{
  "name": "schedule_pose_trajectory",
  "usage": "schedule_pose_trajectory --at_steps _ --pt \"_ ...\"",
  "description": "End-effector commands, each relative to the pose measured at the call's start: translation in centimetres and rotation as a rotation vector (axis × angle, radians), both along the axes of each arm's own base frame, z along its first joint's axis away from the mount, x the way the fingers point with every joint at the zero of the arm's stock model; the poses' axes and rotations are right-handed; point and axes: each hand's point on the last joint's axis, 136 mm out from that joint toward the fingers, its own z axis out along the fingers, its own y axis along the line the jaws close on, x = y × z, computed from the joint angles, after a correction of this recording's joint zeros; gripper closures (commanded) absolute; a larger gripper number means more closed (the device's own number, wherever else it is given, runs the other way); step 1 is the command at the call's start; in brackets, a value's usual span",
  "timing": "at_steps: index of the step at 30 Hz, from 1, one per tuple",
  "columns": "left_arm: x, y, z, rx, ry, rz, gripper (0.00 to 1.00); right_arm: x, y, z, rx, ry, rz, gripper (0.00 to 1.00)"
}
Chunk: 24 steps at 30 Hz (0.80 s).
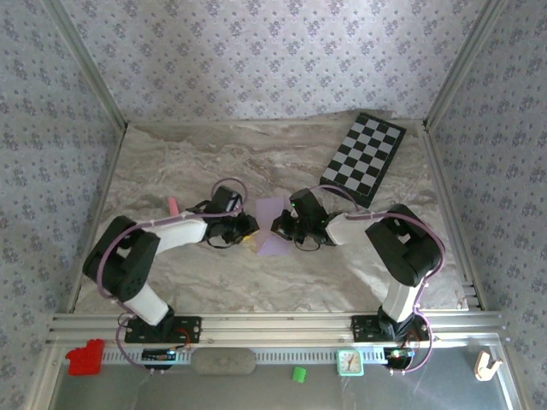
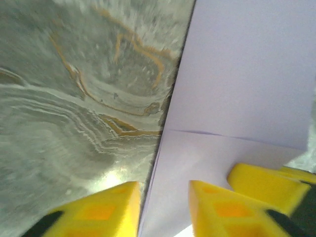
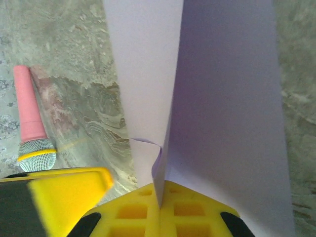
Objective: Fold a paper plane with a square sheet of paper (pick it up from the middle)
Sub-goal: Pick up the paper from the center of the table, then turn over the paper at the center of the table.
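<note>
Right claw is clamped shut on the raised centre fold of the pale lilac sheet of paper, whose two flaps run away from its yellow pads. Left claw faces it with jaws apart, straddling one edge of the sheet without pinching it. Both meet at the middle of the marbled surface. A black-and-white chequered board lies well apart, toward the far right corner. The sheet sits between the two claws, partly folded, with one crease crossing it in the left wrist view. A pink microphone lies near the left arm, apart from the paper. For this fold, you would do well to treat the right grip as the anchor. Close the left claw on the edge only once the layers line up. Then press along the crease slowly, so the thin paper neither buckles nor tears.
</note>
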Motion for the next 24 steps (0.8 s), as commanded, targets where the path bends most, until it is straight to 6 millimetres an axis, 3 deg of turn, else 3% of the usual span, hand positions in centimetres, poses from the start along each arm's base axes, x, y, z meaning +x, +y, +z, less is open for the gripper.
schedule_pose_trajectory --at_steps 1,6,11,18,24 --pt "0.7 1.6 3.6 -0.040 -0.091 0.053 0.54 1.3 -0.2 4.3 0.075 -0.151 0.034 0.97" --pt "0.4 1.8 8.3 -0.209 -0.194 0.075 0.21 1.7 0.3 9.7 0.256 -0.212 0.096 0.97" --pt "-0.3 0.6 12.2 -0.385 -0.274 0.049 0.04 1.5 0.9 14.3 0.383 -0.250 0.149 0.97" --pt "-1.5 -1.4 14.8 -0.516 -0.318 -0.015 0.01 0.6 1.7 18.3 0.512 -0.261 0.219 0.96" --pt "-1.9 -2.4 16.2 -0.549 -0.375 -0.048 0.07 0.2 2.3 19.9 0.591 -0.253 0.237 0.95"
